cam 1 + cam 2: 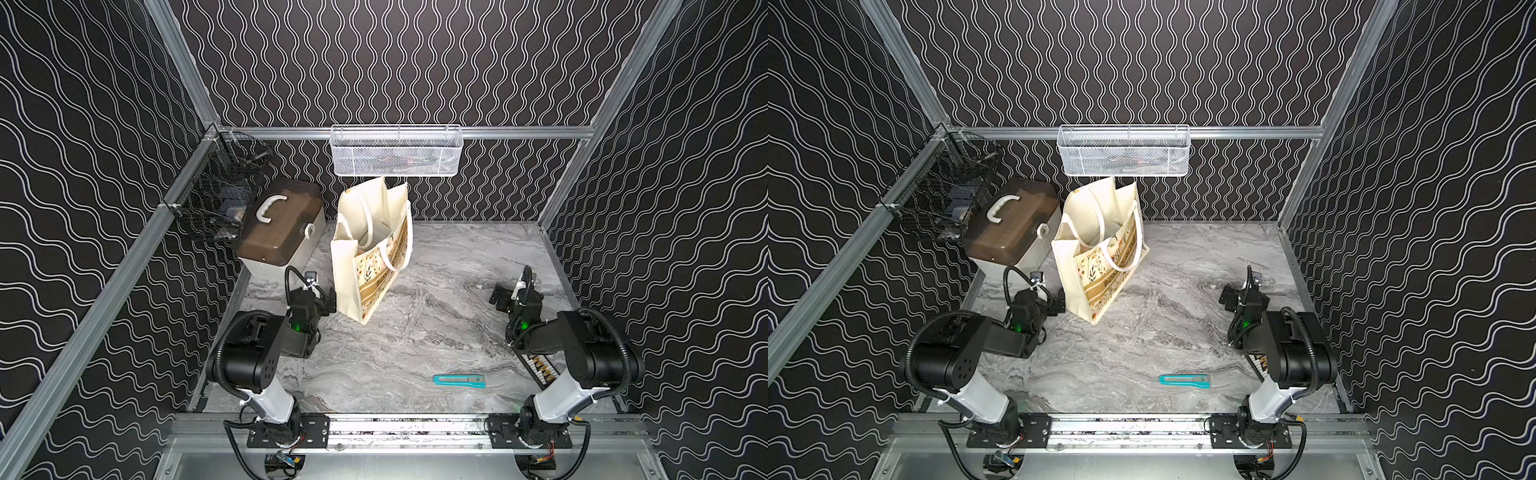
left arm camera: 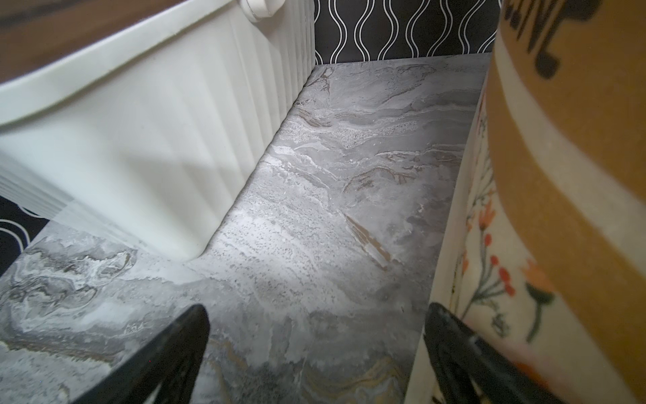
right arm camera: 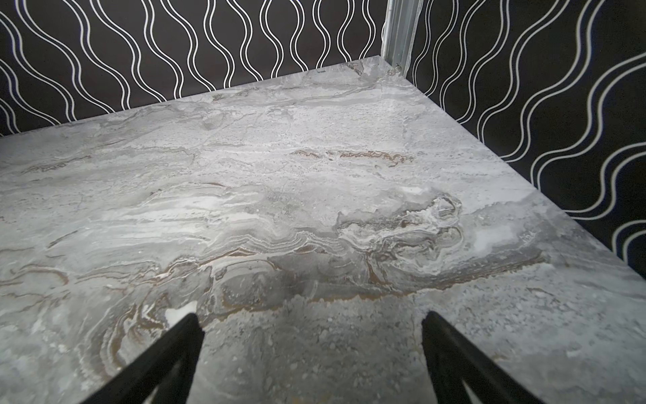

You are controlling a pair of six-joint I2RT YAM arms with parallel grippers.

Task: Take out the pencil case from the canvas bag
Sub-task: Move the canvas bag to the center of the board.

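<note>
Left gripper (image 2: pixel 316 311) spread wide, empty, low over table (image 1: pixel 415 332), just beside canvas bag (image 1: pixel 365 266). Bag stands upright on table, mouth open, printed side toward robot. Pencil case inside bag: cannot tell. White box (image 1: pixel 282 224) near bag. Right gripper (image 3: pixel 311 318) spread, empty, well apart from bag.

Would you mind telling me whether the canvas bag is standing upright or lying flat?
Upright: in both top views the canvas bag stands on its base on the table, mouth open upward.
</note>
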